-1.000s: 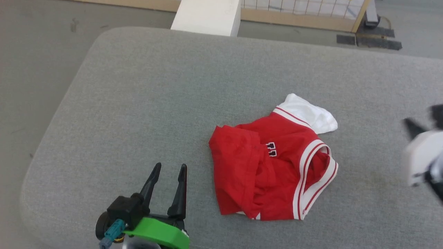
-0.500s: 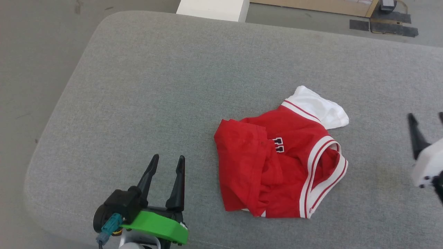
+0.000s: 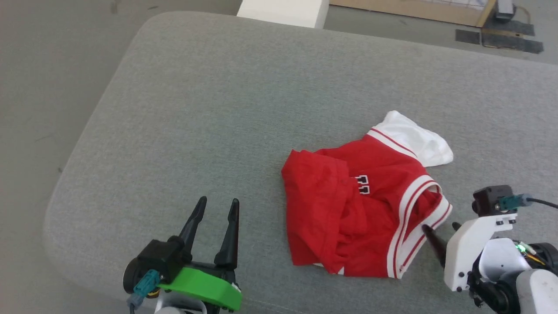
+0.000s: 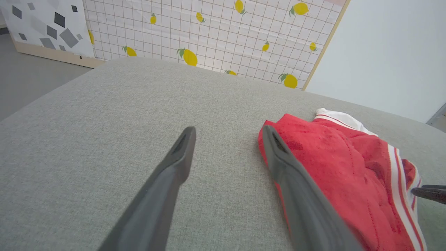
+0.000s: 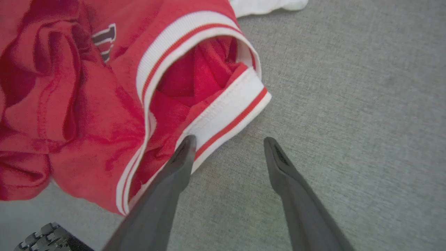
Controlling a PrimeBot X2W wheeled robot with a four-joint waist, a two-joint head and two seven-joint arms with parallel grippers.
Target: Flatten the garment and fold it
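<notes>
The garment (image 3: 348,209) lies crumpled on the grey padded table (image 3: 218,109): red cloth, a white sleeve at its far right, a red-and-white striped opening on its right side. My left gripper (image 3: 219,201) stands open to the garment's left, apart from it; in the left wrist view the red cloth (image 4: 341,167) lies just beyond the left gripper's (image 4: 228,130) right finger. My right gripper (image 3: 440,226) is open at the striped trim. In the right wrist view the right gripper's (image 5: 229,139) left finger overlaps the trim of the garment (image 5: 87,87), and nothing sits between the fingers.
The table's rounded left corner and near edge are close to my left arm. Beyond the far edge stand a white block (image 3: 283,8) and a wooden-framed panel (image 3: 414,8). Dark mats (image 3: 501,39) lie on the floor. A lemon-patterned screen (image 4: 209,31) stands behind the table.
The head camera has shifted. My right gripper has come in from the right edge and down to the garment's striped trim. The left gripper and the garment have stayed put.
</notes>
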